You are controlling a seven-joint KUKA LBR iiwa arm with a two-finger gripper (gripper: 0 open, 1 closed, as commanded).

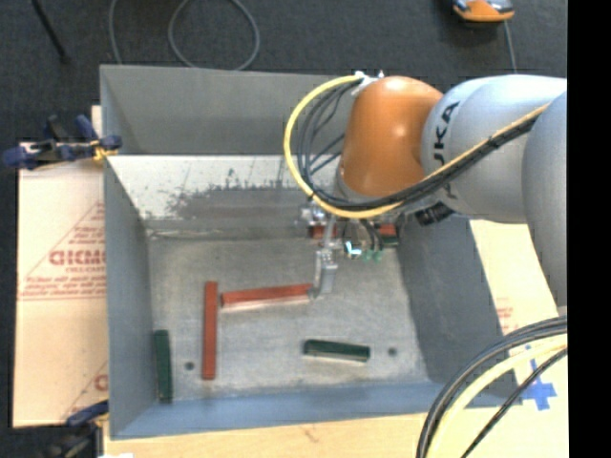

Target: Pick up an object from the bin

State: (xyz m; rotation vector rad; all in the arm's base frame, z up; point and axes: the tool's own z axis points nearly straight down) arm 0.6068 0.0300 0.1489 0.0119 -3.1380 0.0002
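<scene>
My gripper [322, 284] hangs low over the middle of the bin floor, its fingertip right at the right end of a red bar [265, 297] that lies flat and crosswise. A second red bar [209, 330] lies at a right angle to it, running toward the front on the left. A dark green bar [336, 351] lies flat in front of the gripper, nearer the front wall. Whether the fingers are round the red bar's end is hidden by the gripper body.
Another dark green bar [163, 364] lies along the left wall at the front corner. The arm with its orange cover and cables hangs over the back right part of the bin.
</scene>
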